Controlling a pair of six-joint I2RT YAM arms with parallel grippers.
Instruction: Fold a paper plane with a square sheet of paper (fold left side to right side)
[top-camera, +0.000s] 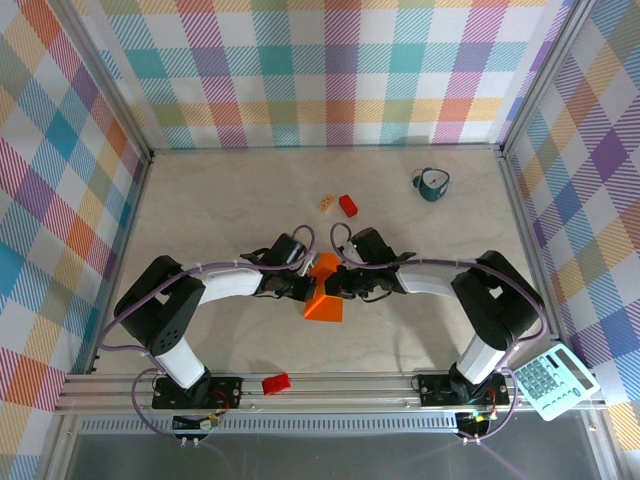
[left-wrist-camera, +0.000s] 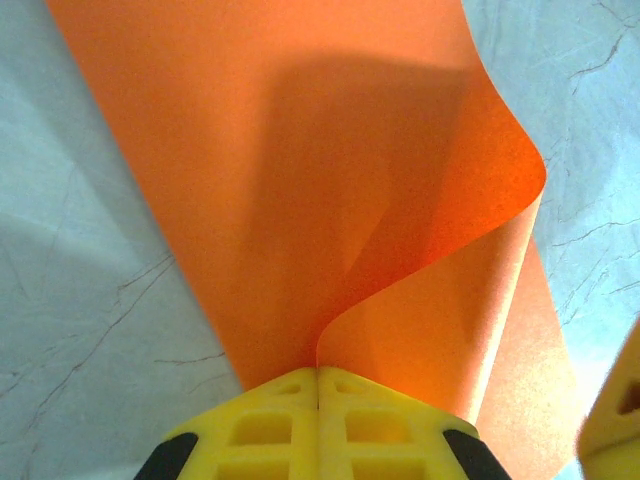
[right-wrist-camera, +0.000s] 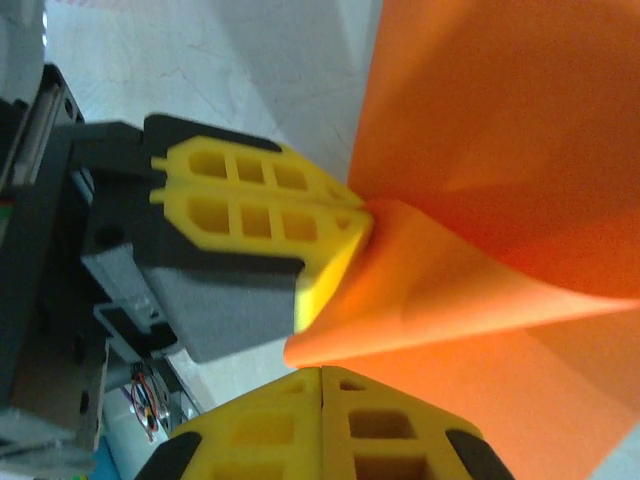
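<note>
Bending both elbows inward, I bring my two wrists together over the middle of the table (top-camera: 220, 200), forearms lying low and nearly level, shoulders set wide at the near rail. My left gripper (top-camera: 300, 287) has its yellow fingers pressed flat together, pinching the square sheet of paper (top-camera: 325, 300); from my left wrist, the left gripper (left-wrist-camera: 318, 372) nips an edge, and the orange sheet (left-wrist-camera: 300, 180) curls up out of it in a loose wave. My right gripper (top-camera: 340, 285) faces it from the other side. From my right wrist, the right gripper (right-wrist-camera: 320, 372) is likewise closed tight, with the sheet (right-wrist-camera: 500, 150) running down to its tips, but not caught between them. The paper lies partly lifted between my hands, the rest on the table.

The surface is pale and marbled. Farther back sit a small red block (top-camera: 348, 205) and a small tan block (top-camera: 328, 204), close together. A calculator (top-camera: 553, 380) rests at the near right corner. Pastel plaid walls (top-camera: 330, 70) enclose three sides.
</note>
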